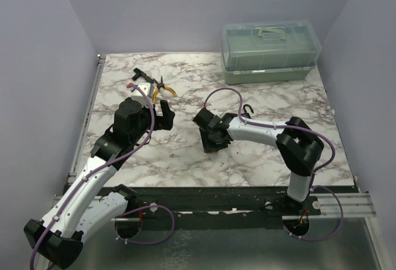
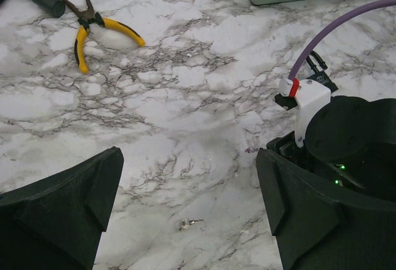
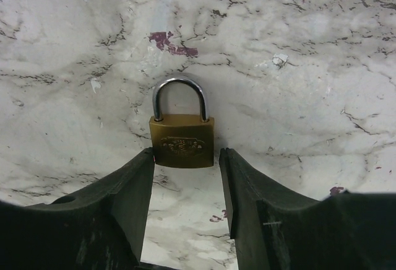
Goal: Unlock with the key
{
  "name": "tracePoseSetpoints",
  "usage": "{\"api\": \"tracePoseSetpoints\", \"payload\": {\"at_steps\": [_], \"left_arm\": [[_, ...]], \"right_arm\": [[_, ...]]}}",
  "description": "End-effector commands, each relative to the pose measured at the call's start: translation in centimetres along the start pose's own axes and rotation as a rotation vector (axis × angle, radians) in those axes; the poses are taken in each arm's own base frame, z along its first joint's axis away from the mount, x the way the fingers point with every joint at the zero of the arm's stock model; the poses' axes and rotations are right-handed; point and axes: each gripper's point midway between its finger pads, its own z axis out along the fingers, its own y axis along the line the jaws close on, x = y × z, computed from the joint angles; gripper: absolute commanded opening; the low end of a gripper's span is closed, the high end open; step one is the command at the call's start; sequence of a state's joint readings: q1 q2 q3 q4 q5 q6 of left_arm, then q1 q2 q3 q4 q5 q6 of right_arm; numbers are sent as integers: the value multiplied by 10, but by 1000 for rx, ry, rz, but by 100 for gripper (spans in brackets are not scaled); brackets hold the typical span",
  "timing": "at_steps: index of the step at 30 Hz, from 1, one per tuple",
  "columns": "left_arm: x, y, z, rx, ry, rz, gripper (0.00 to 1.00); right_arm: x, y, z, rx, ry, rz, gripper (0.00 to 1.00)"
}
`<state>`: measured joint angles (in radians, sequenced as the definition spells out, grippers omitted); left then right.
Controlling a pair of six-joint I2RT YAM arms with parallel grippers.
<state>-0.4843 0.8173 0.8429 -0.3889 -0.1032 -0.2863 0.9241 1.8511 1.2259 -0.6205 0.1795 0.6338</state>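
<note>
Left hand (image 2: 189,155) is wide open, holding nothing. The key (image 2: 190,223) is lying flat on the marble table (image 2: 185,84) well below its raised fingers. It's tiny and silver. Long axis runs roughly left-right in the left wrist view, round head on the left, blade pointing right.

Right hand (image 3: 185,158) is open too, with its tips either side of the bottom of the brass padlock (image 3: 182,141). The padlock lies flat with its shackle closed and pointing away from the hand. There's an oval stamp on the body, can't read it.

Further out are the yellow-handled pliers (image 2: 93,28).
</note>
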Motion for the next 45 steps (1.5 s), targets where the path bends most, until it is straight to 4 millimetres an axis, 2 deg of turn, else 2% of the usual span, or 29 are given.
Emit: {"api": "tracePoseSetpoints", "payload": {"at_steps": [1, 14, 19, 23, 33, 38, 41, 45], "left_arm": [[-5, 2, -2, -9, -14, 7, 97], [-6, 3, -3, -9, -20, 6, 96], [-6, 3, -3, -11, -22, 6, 96], [-6, 3, -3, -13, -22, 5, 96], [-5, 4, -3, -18, -20, 5, 96], [-5, 5, -3, -21, -18, 6, 96], [-4, 6, -2, -25, -15, 6, 96], [-2, 6, -1, -29, -5, 3, 96]], "right_arm": [[-5, 4, -9, 6, -22, 14, 52], [-5, 14, 1, -17, 2, 40, 53], [-7, 17, 8, -16, 6, 31, 48], [-8, 18, 13, -8, 7, 28, 39], [-32, 25, 29, 53, -26, 58, 36], [-34, 28, 31, 53, -24, 62, 36], [-37, 31, 26, 38, -31, 70, 42], [-47, 39, 11, -26, -82, 76, 59]]}}
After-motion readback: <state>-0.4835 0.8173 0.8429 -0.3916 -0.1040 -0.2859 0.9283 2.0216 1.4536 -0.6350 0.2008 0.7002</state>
